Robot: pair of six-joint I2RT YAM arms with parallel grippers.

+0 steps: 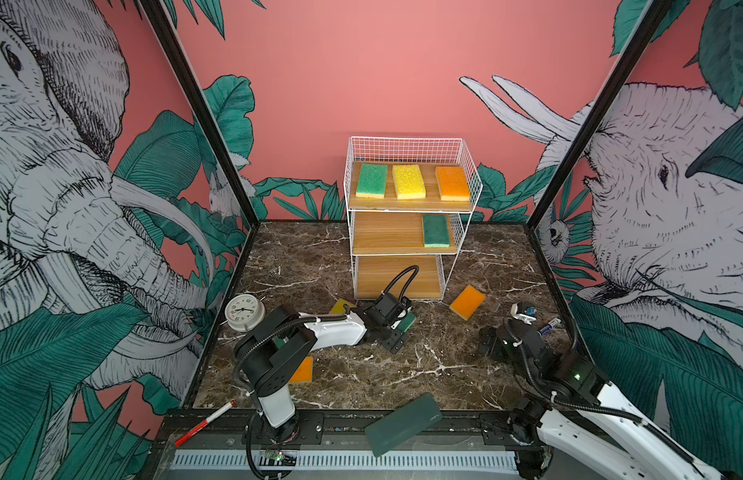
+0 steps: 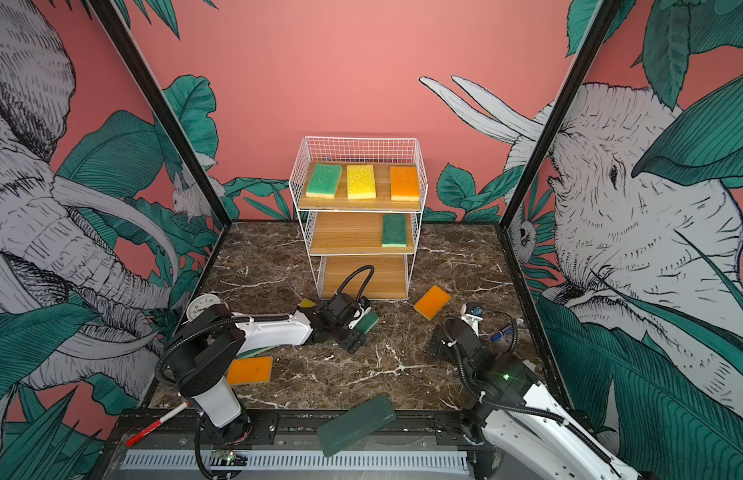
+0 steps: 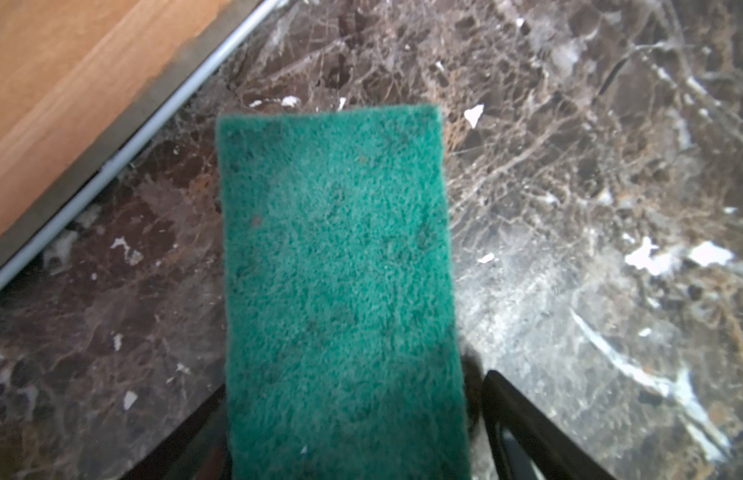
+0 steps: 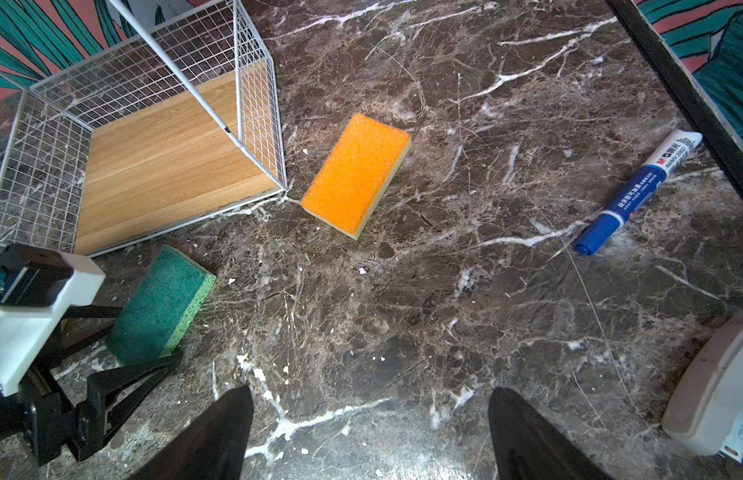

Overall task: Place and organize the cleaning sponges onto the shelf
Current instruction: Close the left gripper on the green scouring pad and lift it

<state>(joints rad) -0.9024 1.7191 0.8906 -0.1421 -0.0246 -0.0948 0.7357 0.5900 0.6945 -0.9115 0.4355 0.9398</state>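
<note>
Two jaws of my left gripper (image 4: 149, 332) wide astride green sponge (image 3: 340, 270), unclamped; uneven closing could skew it against shelf (image 4: 166, 166).

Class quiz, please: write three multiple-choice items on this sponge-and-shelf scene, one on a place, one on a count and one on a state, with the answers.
1. Where on the middle board does the dark green sponge lie?
A. left end
B. centre
C. right end

2. How many sponges lie on the top board?
A. two
B. three
C. four

3. How is the right gripper?
A. open, empty
B. shut on the marker
C. shut on the clock

Answers:
1 C: in both top views it sits against the board's right side, with bare wood to its left.
2 B: a light green sponge, a yellow sponge and an orange sponge lie side by side.
3 A: its wrist view shows the fingers wide apart with only table between them.
</note>
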